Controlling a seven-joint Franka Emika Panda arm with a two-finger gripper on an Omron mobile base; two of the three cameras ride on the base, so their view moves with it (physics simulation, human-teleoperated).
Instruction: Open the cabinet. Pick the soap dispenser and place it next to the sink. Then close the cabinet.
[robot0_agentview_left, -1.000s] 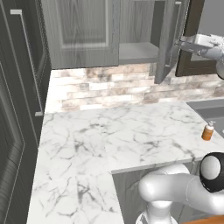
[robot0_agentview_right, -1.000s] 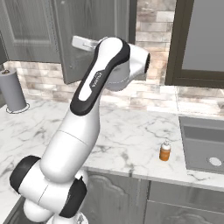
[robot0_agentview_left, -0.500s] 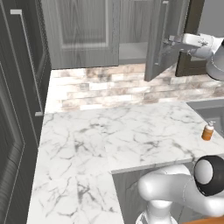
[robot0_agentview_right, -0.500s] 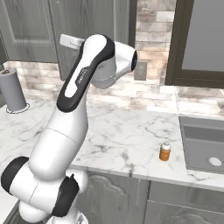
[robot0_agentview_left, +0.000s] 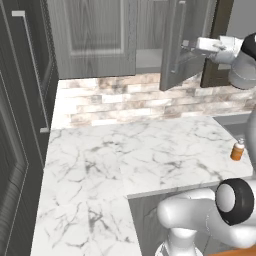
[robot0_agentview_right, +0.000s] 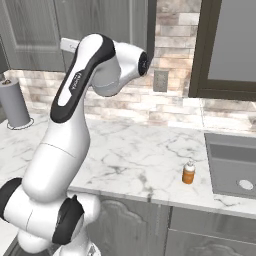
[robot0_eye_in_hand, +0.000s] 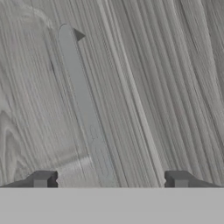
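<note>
The cabinet (robot0_agentview_left: 95, 35) hangs above the counter with its right door (robot0_agentview_left: 175, 47) ajar and the grey shelf (robot0_agentview_left: 148, 61) showing behind it. My gripper (robot0_agentview_left: 189, 46) is at the door's outer face, open. In the hand view the gripper (robot0_eye_in_hand: 109, 181) has the door's silver handle (robot0_eye_in_hand: 83, 109) running up between its two fingertips (robot0_eye_in_hand: 43, 179), with nothing gripped. The soap dispenser (robot0_agentview_right: 188, 172), orange with a white pump, stands upright on the counter just left of the sink (robot0_agentview_right: 231, 161). It also stands near the counter's right end (robot0_agentview_left: 238, 150).
A tall dark cabinet with a long bar handle (robot0_agentview_left: 34, 70) lines the left side. A grey paper-towel roll (robot0_agentview_right: 14, 105) stands at the counter's far left. A dark-framed window (robot0_agentview_right: 225, 50) is above the sink. The marble counter (robot0_agentview_left: 130, 155) is wide.
My hand has swung left with the door, which now stands closer to the cabinet front. The soap dispenser has stayed in place.
</note>
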